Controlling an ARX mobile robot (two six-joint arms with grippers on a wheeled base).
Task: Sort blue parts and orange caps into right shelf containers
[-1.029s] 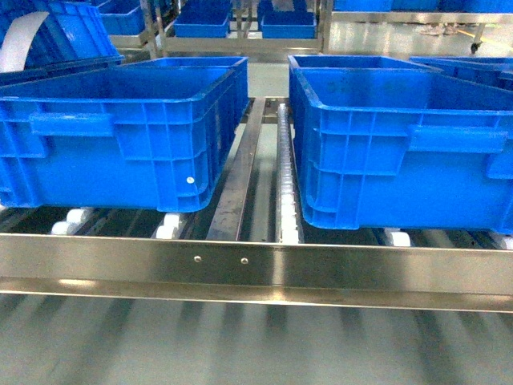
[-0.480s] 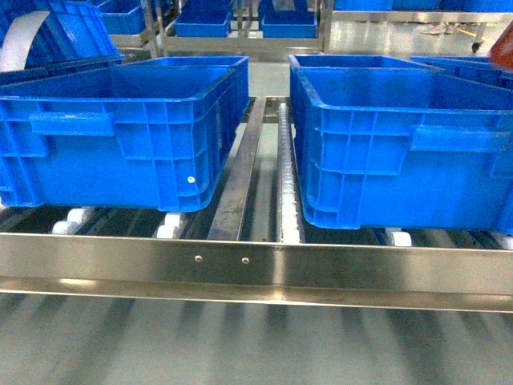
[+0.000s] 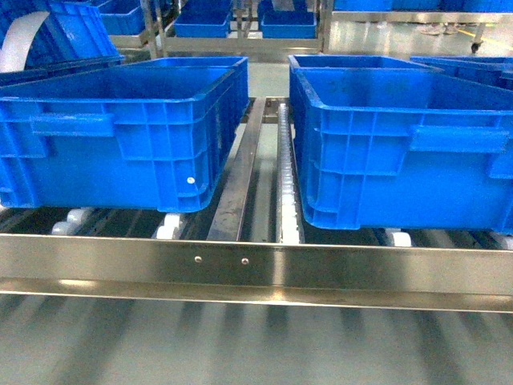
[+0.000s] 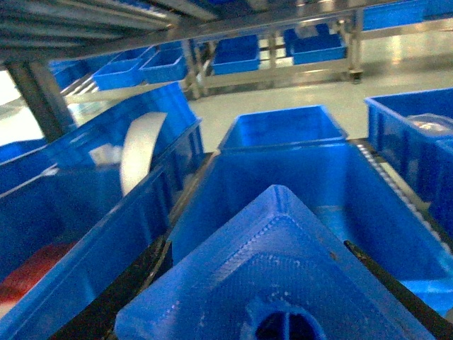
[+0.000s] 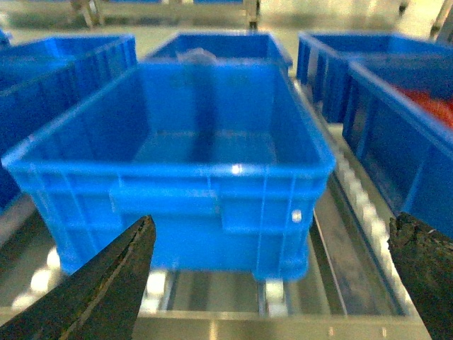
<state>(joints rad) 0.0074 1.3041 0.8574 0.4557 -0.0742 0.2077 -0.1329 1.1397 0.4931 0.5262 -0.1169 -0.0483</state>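
Observation:
A blue part (image 4: 283,276) fills the lower half of the left wrist view, its round nub towards the camera. My left gripper (image 4: 255,246) is shut on it, with a black finger on either side, above an open blue container (image 4: 283,163). My right gripper (image 5: 272,223) is open with nothing in it, facing the front wall of another blue container (image 5: 177,191) that looks empty. In the head view two containers (image 3: 120,128) (image 3: 401,144) stand on the steel shelf (image 3: 256,265), and neither gripper shows there. I cannot make out any orange caps for certain.
Orange-red things, too blurred to name, lie in a crate at the right (image 5: 428,103). A red shape (image 4: 32,273) sits in a crate at the left, near a white curved strip (image 4: 141,149). White roller tracks (image 3: 286,184) run between the crates. More crates stand behind.
Half a second ago an orange shape showed at the head view's upper right edge, and it is gone now. The crates and the shelf have not moved.

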